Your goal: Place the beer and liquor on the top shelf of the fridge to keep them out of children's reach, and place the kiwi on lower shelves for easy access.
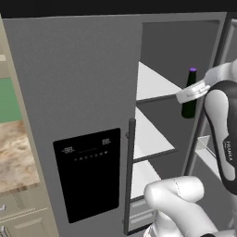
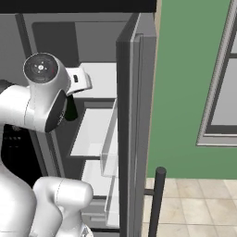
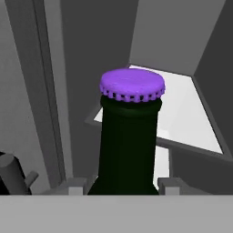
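My gripper (image 3: 123,185) is shut on the beer (image 3: 129,141), a dark green bottle with a purple cap (image 3: 132,85). Its fingers (image 3: 75,185) press the bottle's shoulder from both sides. The beer (image 1: 189,95) is held upright in front of the open fridge (image 1: 74,88), just right of the front corner of the top shelf (image 1: 155,81), with its base hanging below that shelf's edge. In the hand view the top shelf (image 3: 186,109) lies beyond the bottle. The lower shelves (image 1: 150,136) are bare. In the right base view my arm hides most of the beer (image 2: 71,111). The liquor and the kiwi are out of view.
The closed left door carries a black display panel (image 1: 88,173) and a dark vertical handle (image 1: 131,176). The open right door (image 2: 134,115) with its bins stands close to my arm's right side. A stone counter (image 1: 14,152) lies at far left, and a window (image 2: 222,92) at far right.
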Motion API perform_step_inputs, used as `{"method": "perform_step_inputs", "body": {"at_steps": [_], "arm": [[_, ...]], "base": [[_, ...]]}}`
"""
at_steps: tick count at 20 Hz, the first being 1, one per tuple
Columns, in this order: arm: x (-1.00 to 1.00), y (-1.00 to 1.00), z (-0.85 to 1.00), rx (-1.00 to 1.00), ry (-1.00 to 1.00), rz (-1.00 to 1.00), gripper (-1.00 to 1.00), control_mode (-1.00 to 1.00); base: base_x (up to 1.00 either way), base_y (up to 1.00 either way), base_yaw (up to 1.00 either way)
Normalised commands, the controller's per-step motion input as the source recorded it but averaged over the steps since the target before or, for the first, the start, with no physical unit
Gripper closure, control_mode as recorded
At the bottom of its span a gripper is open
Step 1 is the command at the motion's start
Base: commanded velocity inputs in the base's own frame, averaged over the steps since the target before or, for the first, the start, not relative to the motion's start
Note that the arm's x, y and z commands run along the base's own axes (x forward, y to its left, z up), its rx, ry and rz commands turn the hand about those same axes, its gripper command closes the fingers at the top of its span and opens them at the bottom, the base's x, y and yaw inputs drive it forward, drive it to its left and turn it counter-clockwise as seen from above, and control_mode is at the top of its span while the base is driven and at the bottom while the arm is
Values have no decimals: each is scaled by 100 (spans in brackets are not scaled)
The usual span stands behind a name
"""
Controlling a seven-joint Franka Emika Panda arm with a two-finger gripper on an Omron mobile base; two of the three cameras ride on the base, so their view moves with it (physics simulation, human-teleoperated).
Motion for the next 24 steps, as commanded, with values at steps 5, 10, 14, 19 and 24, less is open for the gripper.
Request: {"method": "perform_step_inputs", "body": {"at_steps": [5, 10, 14, 19, 24], "arm": [[41, -22, -8, 2, -6, 0, 100, -100], [45, -19, 0, 3, -2, 0, 100, -100], [52, -15, 0, 3, 0, 0, 100, -100], [57, -9, 0, 2, 0, 0, 100, -100], [53, -6, 0, 1, 0, 0, 100, -100]], "base": [[0, 0, 0], [0, 0, 0], [0, 0, 0], [0, 0, 0], [0, 0, 0]]}}
